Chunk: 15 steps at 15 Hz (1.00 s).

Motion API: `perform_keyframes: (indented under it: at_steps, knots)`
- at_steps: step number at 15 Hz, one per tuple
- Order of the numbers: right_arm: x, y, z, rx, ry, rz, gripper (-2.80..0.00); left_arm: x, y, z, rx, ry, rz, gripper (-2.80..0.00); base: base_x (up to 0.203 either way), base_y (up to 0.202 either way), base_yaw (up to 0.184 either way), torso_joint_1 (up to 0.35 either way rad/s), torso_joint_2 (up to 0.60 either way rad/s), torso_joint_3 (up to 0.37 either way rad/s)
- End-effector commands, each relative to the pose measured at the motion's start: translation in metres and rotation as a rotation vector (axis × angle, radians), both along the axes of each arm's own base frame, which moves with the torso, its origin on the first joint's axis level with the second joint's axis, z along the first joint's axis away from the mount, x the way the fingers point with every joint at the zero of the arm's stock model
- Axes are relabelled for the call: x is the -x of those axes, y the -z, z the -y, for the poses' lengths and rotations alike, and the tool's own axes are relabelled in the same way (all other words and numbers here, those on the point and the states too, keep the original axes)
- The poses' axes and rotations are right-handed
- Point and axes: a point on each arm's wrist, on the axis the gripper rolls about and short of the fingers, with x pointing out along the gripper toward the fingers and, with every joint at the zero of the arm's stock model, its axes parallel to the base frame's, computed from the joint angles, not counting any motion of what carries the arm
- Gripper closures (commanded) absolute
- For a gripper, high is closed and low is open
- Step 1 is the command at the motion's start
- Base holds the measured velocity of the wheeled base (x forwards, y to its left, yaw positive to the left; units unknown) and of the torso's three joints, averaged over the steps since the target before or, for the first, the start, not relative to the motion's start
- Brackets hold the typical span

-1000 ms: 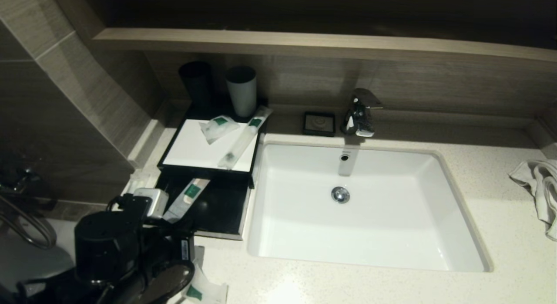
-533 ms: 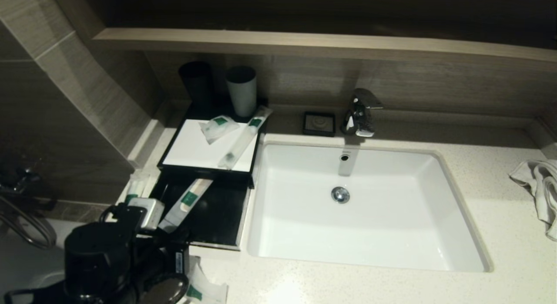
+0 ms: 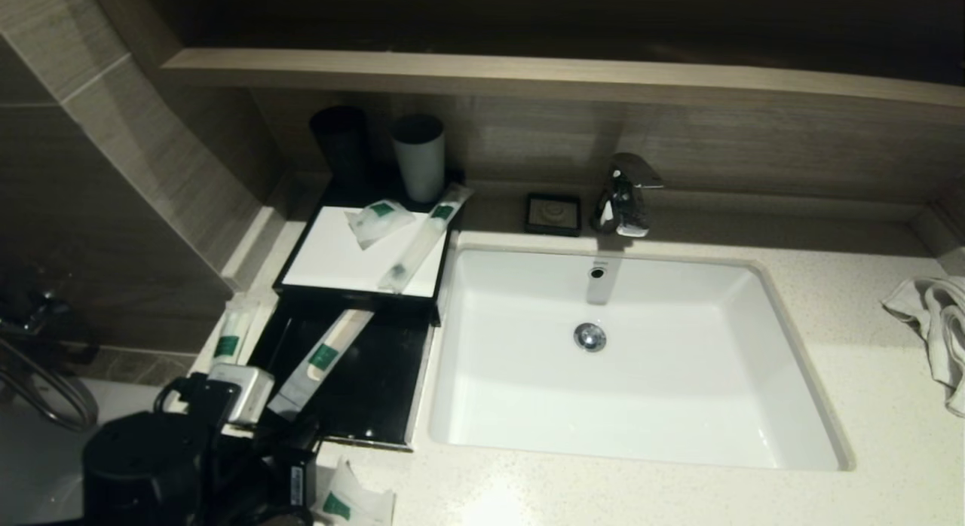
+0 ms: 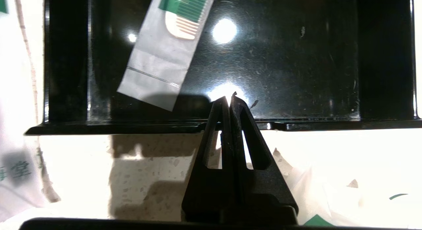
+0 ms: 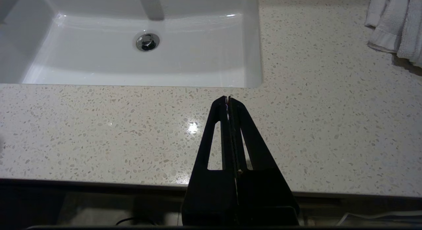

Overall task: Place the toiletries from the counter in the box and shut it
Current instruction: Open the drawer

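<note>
Left gripper (image 4: 229,100) clenched empty at the front lip of the open black drawer (image 3: 369,390), 1 long packet (image 3: 320,356) inside it, 1 sachet (image 3: 350,503) on the surface (image 3: 603,488) nearby; right gripper (image 5: 228,99) clenched, parked.

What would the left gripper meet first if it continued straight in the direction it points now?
Probably the glossy floor of the black drawer. The shut left gripper has its tips just past the drawer's front lip, aimed at bare floor, with the comb packet off to one side. How high the tips sit is unclear.
</note>
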Motion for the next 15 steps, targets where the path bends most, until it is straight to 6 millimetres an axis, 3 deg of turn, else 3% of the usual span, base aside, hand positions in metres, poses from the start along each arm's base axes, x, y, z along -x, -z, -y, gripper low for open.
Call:
perform_keyframes:
  at_steps: [1, 9, 15]
  knots:
    - [0.0, 0.0, 0.0, -0.002, 0.0, -0.002, 0.0, 0.003, -0.005, -0.001, 0.015, -0.003, 0.028, 0.0, 0.0, 0.0, 0.0, 0.0, 0.0, 0.0]
    - [0.0, 0.0, 0.0, -0.001, 0.0, -0.002, 0.0, 0.005, -0.029, -0.002, 0.084, -0.006, 0.136, 0.0, 0.0, 0.0, 0.0, 0.0, 0.0, 0.0]
    - [0.0, 0.0, 0.0, -0.001, 0.0, -0.002, 0.0, -0.009, -0.073, 0.005, 0.139, -0.033, 0.232, 0.0, 0.0, 0.0, 0.0, 0.0, 0.0, 0.0]
